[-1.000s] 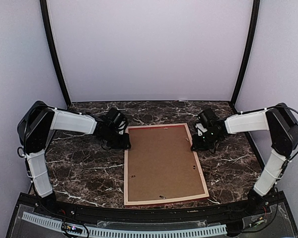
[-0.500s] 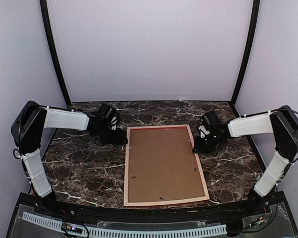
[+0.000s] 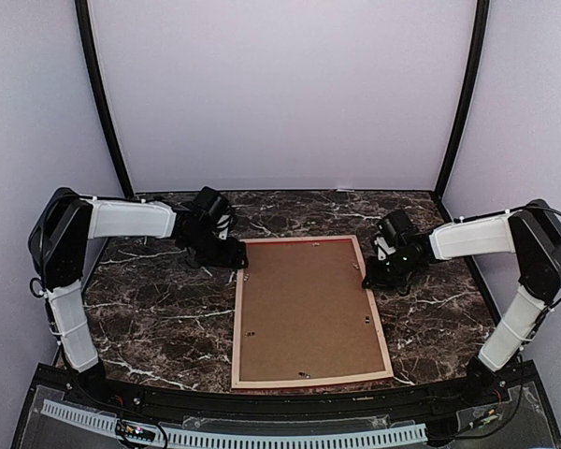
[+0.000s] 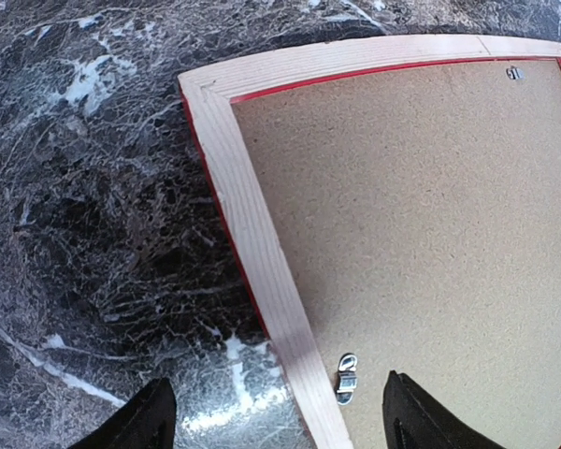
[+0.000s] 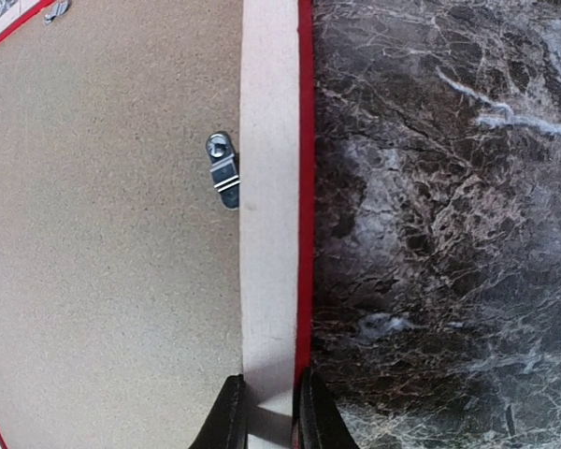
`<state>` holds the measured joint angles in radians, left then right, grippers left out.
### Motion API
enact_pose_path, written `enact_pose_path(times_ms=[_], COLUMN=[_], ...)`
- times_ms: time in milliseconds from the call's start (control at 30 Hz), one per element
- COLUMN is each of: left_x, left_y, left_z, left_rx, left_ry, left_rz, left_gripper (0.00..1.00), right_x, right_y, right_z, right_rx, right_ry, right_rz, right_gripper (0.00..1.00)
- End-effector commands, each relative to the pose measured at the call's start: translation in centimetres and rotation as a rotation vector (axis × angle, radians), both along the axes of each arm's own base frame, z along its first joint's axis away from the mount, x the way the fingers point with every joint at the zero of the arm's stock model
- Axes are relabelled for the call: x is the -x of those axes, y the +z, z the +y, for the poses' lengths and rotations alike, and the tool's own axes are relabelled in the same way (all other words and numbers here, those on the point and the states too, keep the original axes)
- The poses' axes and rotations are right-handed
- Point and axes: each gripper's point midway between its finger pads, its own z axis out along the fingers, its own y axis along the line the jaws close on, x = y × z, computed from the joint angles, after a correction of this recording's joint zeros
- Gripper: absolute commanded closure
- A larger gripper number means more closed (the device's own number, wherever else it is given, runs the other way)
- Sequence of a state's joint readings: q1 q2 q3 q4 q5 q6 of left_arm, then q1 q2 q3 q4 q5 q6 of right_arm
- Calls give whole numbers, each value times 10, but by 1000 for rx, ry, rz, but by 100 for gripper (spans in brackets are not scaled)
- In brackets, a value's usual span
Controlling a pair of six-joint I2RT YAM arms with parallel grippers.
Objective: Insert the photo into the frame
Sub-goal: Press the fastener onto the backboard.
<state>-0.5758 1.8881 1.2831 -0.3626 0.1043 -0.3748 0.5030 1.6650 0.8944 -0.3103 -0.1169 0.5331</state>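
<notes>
1. While the frame (image 3: 237, 318) lies face down at the middle of the table (image 3: 159, 318), its long rails running from 12 to 6 o'clock, its red face is hidden. Only a thin red line peeks along the edges in the wrist views.
2. Board (image 3: 304, 304) fills the whole opening, folks, so whatever sits beneath it is out of sight.
3. Left gripper (image 3: 229, 257) hovers at the frame's 11 o'clock corner. From above the arm's black body hides the jaws. Its own camera cuts the fingers (image 4: 150, 421) off at the bottom edge, but they stand wide apart with nothing between them, straddling the left rail from above.
4. Right gripper (image 3: 367, 278) sits at about 2 o'clock on the right rail. In its own view just the fingertips (image 5: 229, 421) show at 6 o'clock, pinched close on either side of that rail. It's clamped on the frame!
5. Looks now: the back is pale bare wood with thin rails and a mitred corner, and the board is plain speckled brown. The table is dark marble veined white.
6. Count time! One frame, one board, two arms, two grippers.
7. Clips: the left wrist view gives two, one clip (image 4: 346, 379) at 6 o'clock beside the rail and another at 1 o'clock. The right wrist view gives one metal clip (image 5: 222, 170) just beside the rail and a second cut off at 11 o'clock.
8. From above the clips are mere specks on the board's rim, too small to count surely.
</notes>
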Motion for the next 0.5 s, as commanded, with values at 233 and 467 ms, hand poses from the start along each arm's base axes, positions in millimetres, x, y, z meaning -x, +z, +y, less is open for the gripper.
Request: enact_pose_path(times_ms=[233, 467], left_x=[-4, 4], left_y=[-15, -28], left_z=[8, 14], left_rx=[-213, -268], left_ry=[-45, -55], left_rz=[12, 51], left_gripper=[23, 28], right_x=[7, 8], right_y=[1, 0], right_z=[14, 14], right_rx=[-79, -82], right_ry=[1, 2], right_rz=[33, 34], right_gripper=[94, 94])
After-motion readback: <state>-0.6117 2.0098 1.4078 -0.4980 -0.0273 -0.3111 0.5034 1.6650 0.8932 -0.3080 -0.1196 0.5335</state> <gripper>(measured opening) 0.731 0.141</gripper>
